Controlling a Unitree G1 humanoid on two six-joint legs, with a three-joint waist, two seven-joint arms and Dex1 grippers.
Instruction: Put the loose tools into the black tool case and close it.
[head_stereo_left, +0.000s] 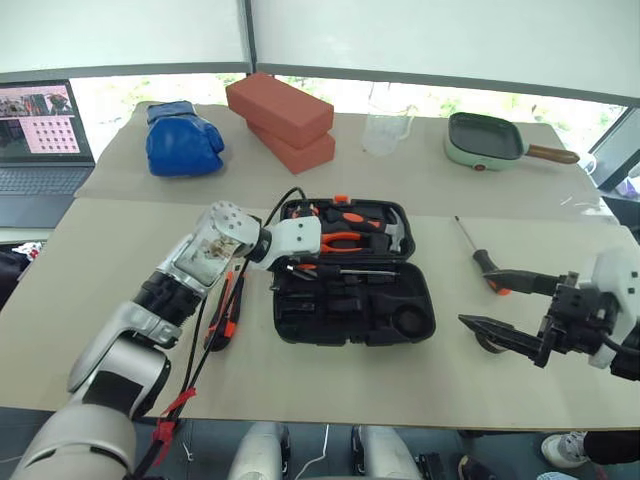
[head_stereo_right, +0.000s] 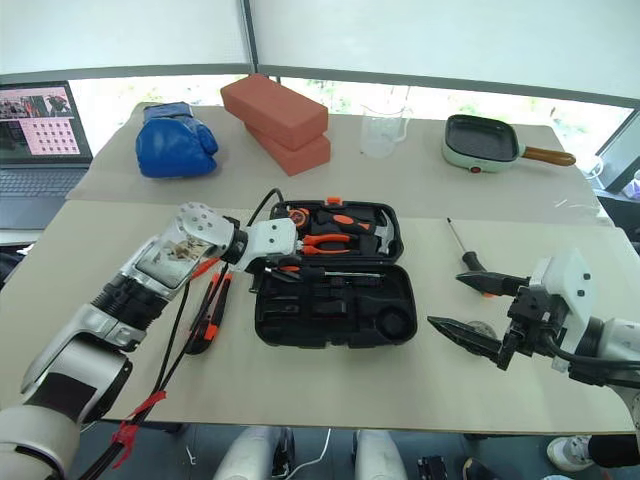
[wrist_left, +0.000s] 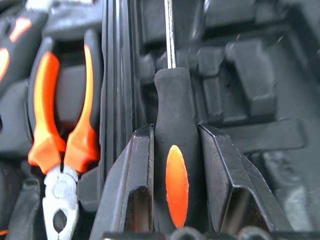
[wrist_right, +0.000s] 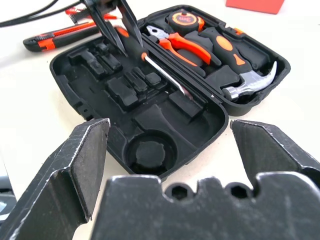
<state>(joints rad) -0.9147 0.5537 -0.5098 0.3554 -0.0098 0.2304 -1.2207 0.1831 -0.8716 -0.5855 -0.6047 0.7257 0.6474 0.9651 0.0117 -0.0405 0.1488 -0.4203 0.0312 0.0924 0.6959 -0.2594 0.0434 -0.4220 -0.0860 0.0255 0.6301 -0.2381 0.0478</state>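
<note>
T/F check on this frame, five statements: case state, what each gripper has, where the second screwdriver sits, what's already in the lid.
1. The black tool case lies open. True.
2. The left gripper is empty. False: its jaws are shut on a black-and-orange screwdriver, held over the case.
3. The right gripper has its jaws wide open, holding nothing. True.
4. The second screwdriver is already in the case. False: it lies on the table, right of the case.
5. The pliers and the hammer sit in the lid half. True.
</note>
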